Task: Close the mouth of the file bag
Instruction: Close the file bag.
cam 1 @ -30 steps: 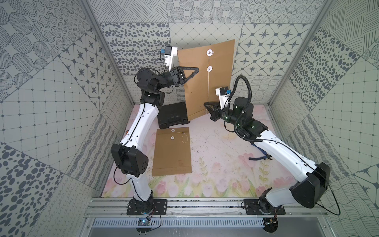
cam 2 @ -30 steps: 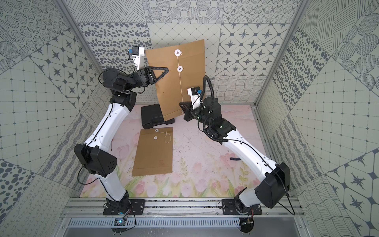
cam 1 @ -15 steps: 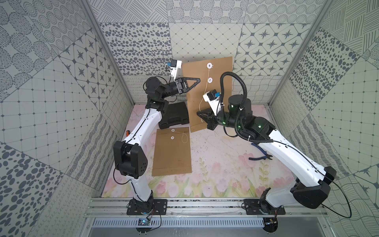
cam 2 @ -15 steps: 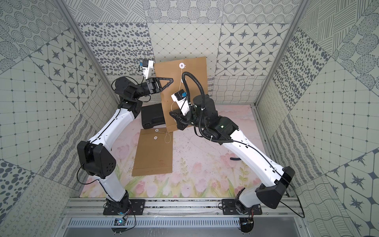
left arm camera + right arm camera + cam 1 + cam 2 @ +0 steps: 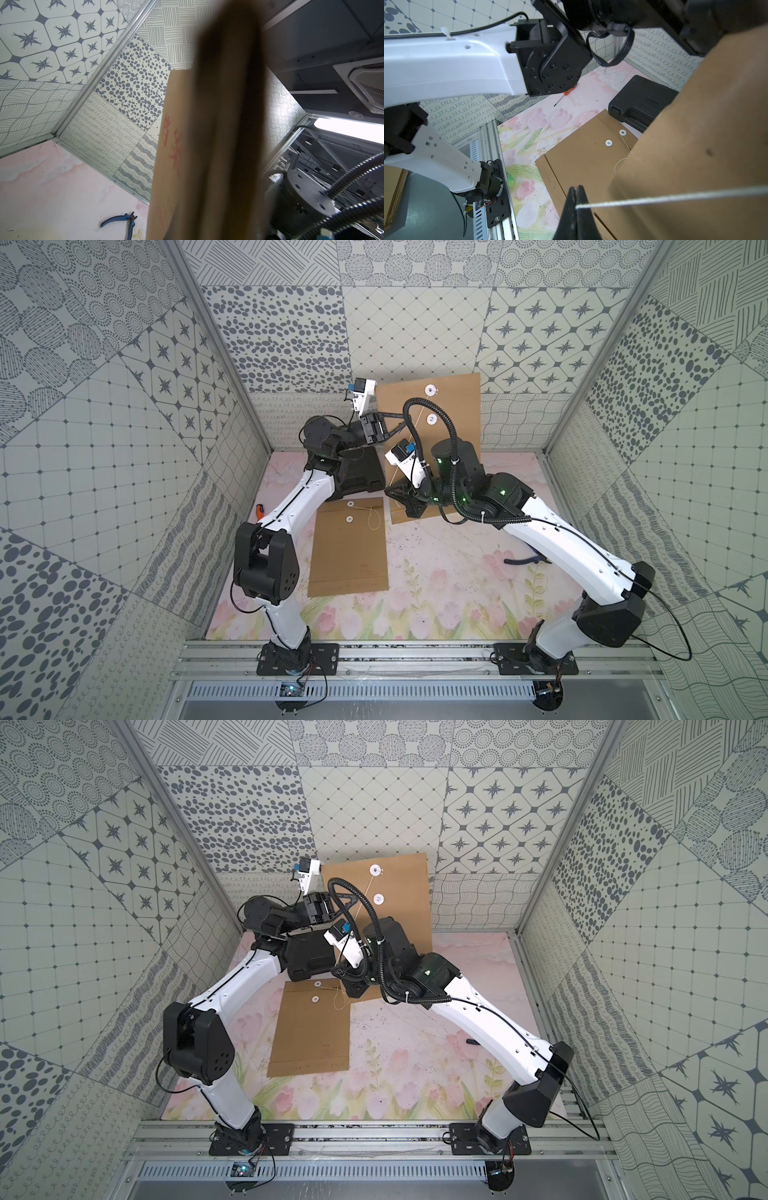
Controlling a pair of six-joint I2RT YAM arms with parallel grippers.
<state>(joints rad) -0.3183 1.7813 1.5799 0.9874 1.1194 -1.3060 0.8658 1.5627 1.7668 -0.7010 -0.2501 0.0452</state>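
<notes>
Left arm: we see it reach up and back from its base, elbow bent low, wrist raised near the back wall.
Left tool (image 5: 400, 425): closed on the left edge of the file bag (image 5: 451, 406), which it holds upright. In the left wrist view this edge is only a brown blur.
Right arm: it stretches across the table (image 5: 436, 572) toward the left, forearm low, wrist turned in front of the lower part of the bag.
Right tool (image 5: 577, 192): its jaws are pressed together and pinch the white string (image 5: 675, 197).
File bag: it stands at the back of the table, mouth end up, a little tilted. We cannot tell if its lower edge touches the table.
String: it runs tight from the upper white disc (image 5: 430, 389) down and left to the right tool, and passes beside the lower disc (image 5: 431, 419).
Change since a second ago: the right tool has moved left and lower, from the lower middle of the bag to its lower left corner. The left tool has come a little lower and to the right. Both tools stay closed.
Writing: we see red characters (image 5: 172, 141) on the back of the bag, too blurred for us to read.
Other things: a second file bag (image 5: 349, 547) lies flat on the table, and a black case (image 5: 357, 479) lies just behind it. Blue pliers (image 5: 124, 220) lie to the right and an orange screwdriver (image 5: 568, 92) near the left wall.
</notes>
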